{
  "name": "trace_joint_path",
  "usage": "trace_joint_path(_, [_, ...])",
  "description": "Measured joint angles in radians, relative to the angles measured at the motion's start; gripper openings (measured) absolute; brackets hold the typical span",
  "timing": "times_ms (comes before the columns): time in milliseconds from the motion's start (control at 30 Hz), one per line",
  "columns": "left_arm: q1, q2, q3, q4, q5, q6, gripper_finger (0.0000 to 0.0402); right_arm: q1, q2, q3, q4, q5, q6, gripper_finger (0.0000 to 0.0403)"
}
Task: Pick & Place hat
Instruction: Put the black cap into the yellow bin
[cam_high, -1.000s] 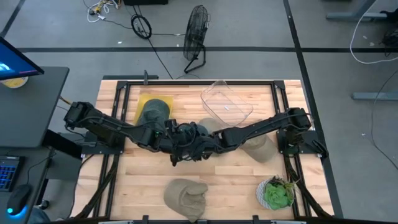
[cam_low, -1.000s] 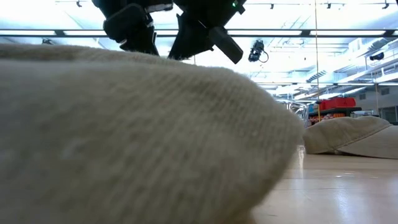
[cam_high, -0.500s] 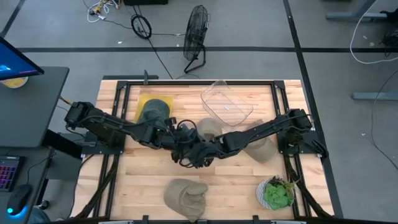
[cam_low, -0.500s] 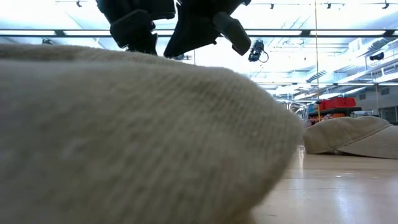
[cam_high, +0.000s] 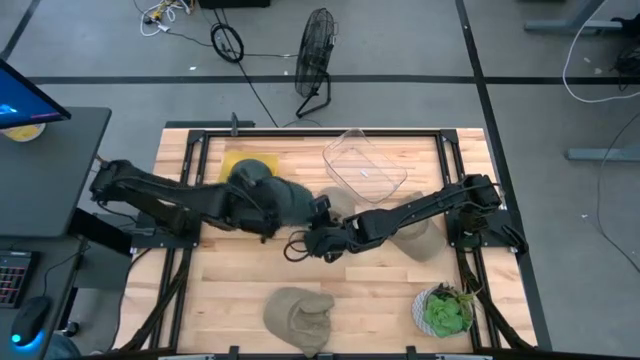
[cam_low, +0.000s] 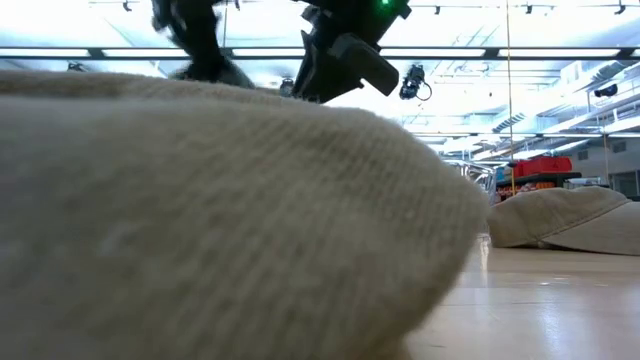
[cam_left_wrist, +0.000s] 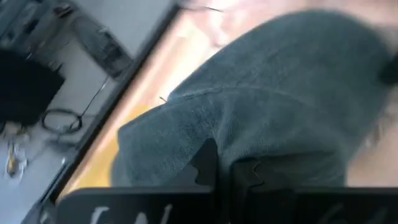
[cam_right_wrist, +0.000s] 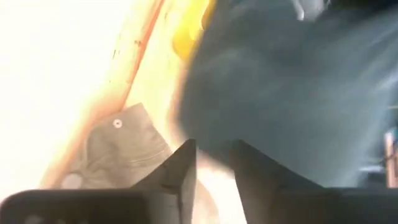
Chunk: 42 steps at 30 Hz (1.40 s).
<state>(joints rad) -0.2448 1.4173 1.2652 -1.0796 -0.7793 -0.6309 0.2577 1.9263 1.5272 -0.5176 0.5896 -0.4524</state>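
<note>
Closest to me, my left fingers (cam_left_wrist: 217, 171) are pinching the dark green hat (cam_left_wrist: 280, 106), whose cloth fills most of my left wrist view. My right fingers (cam_right_wrist: 211, 165) stand slightly spread with a narrow gap, holding nothing; the green hat looms just beyond them, and a tan hat (cam_right_wrist: 115, 152) lies at the lower left of that frame.

From above, the green hat (cam_high: 272, 198) sits left of the desk's (cam_high: 380, 290) centre, my two arms meeting beside it. Only this view shows the clear bin (cam_high: 364, 165) at upper centre and the potted plant (cam_high: 443, 308) at lower right.

The low view is filled by a beige hat (cam_low: 200, 220).
</note>
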Motion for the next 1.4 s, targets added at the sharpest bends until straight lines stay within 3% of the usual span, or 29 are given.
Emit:
trace_joint_path(200, [0.056,-0.084,0.126,-0.316,0.001,-0.358,0.0017,0.0,0.0,-0.001,-0.042,-0.006,0.144,0.0149])
trace_joint_path(400, [0.108,-0.108,0.07,-0.487,0.03,-0.713,0.0016,0.0,0.0,-0.001,-0.095,-0.033,0.224,0.0159])
trace_joint_path(667, [0.108,-0.106,-0.195,-0.259,0.035,-1.067,0.0022,-0.002,0.0,-0.001,-0.114,-0.059,0.232,0.0147])
trace_joint_path(933, [0.12,-0.106,-0.382,-0.249,0.1,-1.467,0.0023,-0.002,0.0,-0.001,-0.121,-0.059,0.225,0.0135])
trace_joint_path(1233, [0.125,-0.097,-0.457,-0.087,0.14,-1.473,0.0023,-0.012,0.0,-0.001,-0.123,-0.06,0.201,0.013])
trace_joint_path(1400, [0.125,-0.097,-0.456,-0.115,0.197,-1.345,0.0034,-0.022,0.0,-0.001,-0.13,-0.059,0.2,0.013])
